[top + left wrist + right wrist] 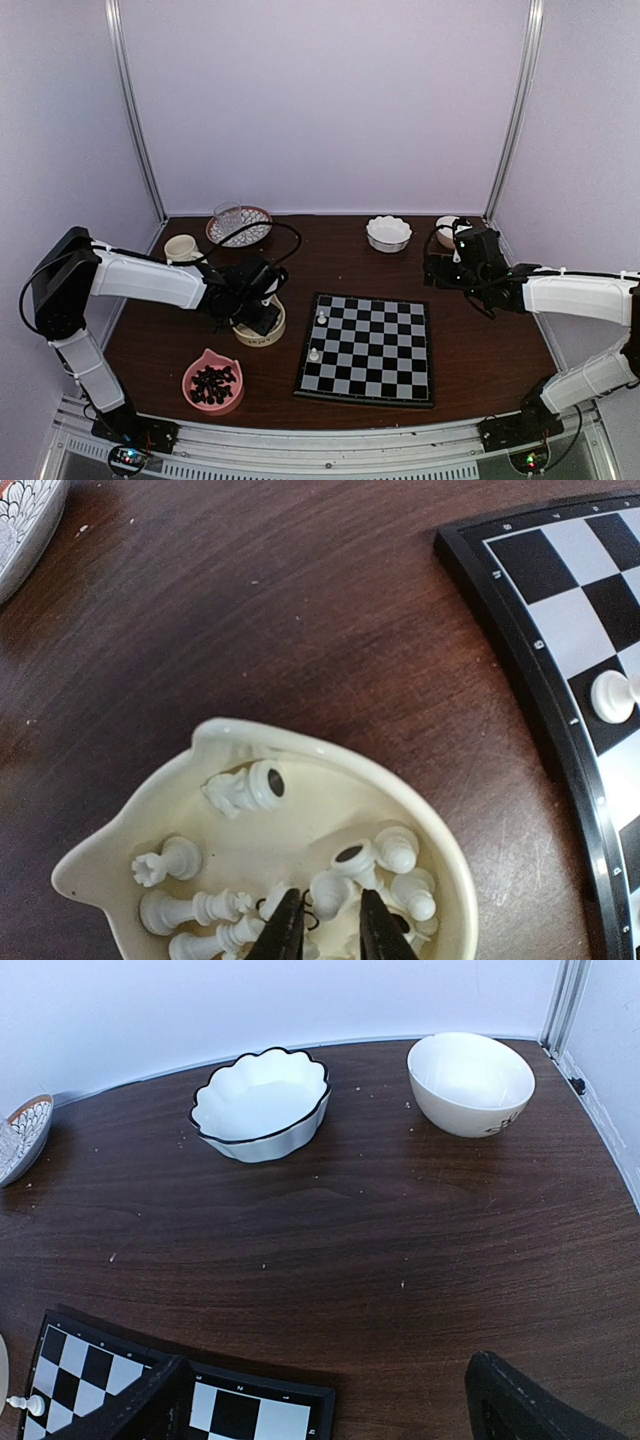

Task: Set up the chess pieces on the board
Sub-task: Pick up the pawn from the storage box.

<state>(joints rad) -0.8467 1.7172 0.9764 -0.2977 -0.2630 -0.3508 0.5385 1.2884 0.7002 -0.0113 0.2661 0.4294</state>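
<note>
My left gripper [328, 902] reaches down into a cream bowl [440, 825] that holds several white chess pieces lying on their sides. Its dark fingers stand narrowly open on either side of one white piece [330, 888], with slight gaps still showing. In the top view this gripper [262, 305] hangs over the same bowl [262, 335], left of the board [368, 362]. Two white pieces [321, 317] [314, 354] stand upright on the board's left columns. My right gripper [325, 1410] is wide open over bare table beyond the board's far right corner [240, 1415], holding nothing.
A pink bowl of dark pieces [213, 382] sits near the front left. At the back stand a scalloped white bowl [262, 1102], a round white bowl [470, 1082], a patterned plate [238, 226] with a glass on it, and a small cup [181, 247].
</note>
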